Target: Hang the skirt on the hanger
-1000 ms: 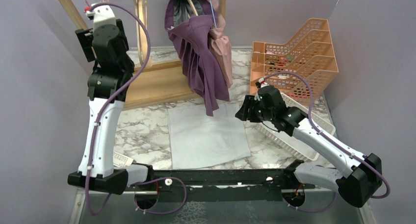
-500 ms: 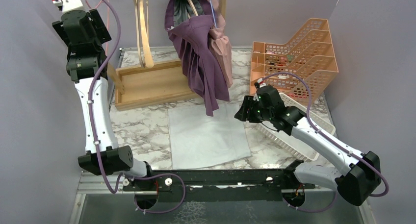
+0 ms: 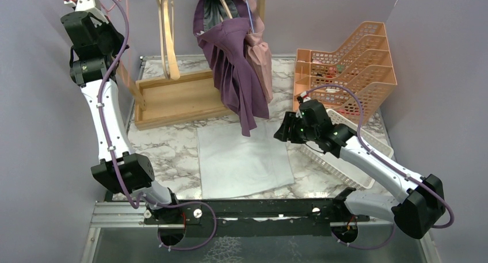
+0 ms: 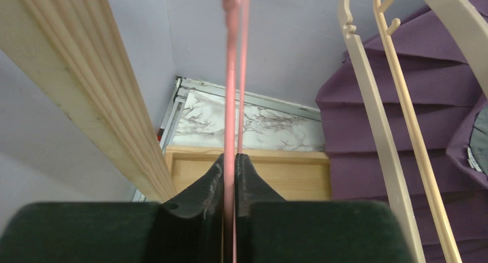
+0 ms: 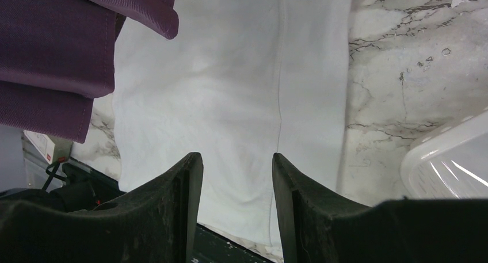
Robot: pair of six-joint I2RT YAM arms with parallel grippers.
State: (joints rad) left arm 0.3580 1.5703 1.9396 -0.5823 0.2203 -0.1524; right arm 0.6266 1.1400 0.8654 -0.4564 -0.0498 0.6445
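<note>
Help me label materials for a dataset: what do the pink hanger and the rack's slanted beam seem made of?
The pink hanger: thin, smooth rods, likely plastic or coated wire. The rack beam: pale matte wood, with lengthwise grain lines.

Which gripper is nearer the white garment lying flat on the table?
Right. The right gripper hovers open over the white garment, near its right edge. The left gripper is far off, up at the wooden rack, shut on a pink hanger.

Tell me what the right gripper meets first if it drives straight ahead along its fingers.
The right gripper would most likely meet the white cloth lying flat straight ahead; the depth is unclear.
</note>
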